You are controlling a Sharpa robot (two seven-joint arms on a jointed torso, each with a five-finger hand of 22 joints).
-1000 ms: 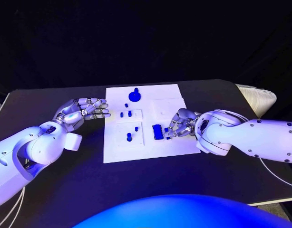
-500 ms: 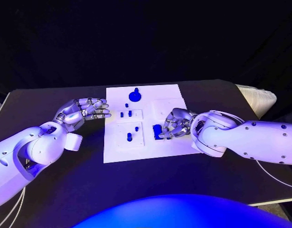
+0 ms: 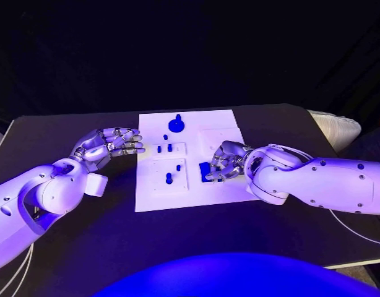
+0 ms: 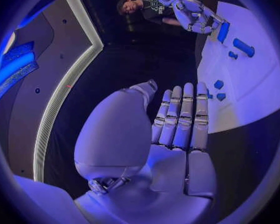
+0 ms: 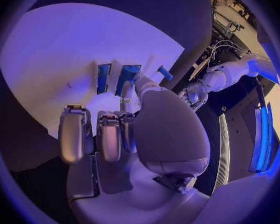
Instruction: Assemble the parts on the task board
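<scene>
Task board [image 3: 190, 192] lies mid-table [image 3: 65, 124], parts [image 3: 169, 178] standing on it.

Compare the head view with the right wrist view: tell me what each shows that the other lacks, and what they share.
Head view alone: the round blue part with a knob at the far end of the task board, and the small blue pegs in the board's left half.

Right wrist view alone: the palm side of the right hand seen from the wrist, fingers curled toward two flat blue parts.

Both: the white task board, the right hand at the blue parts, and the left hand held off the board, holding nothing.
</scene>
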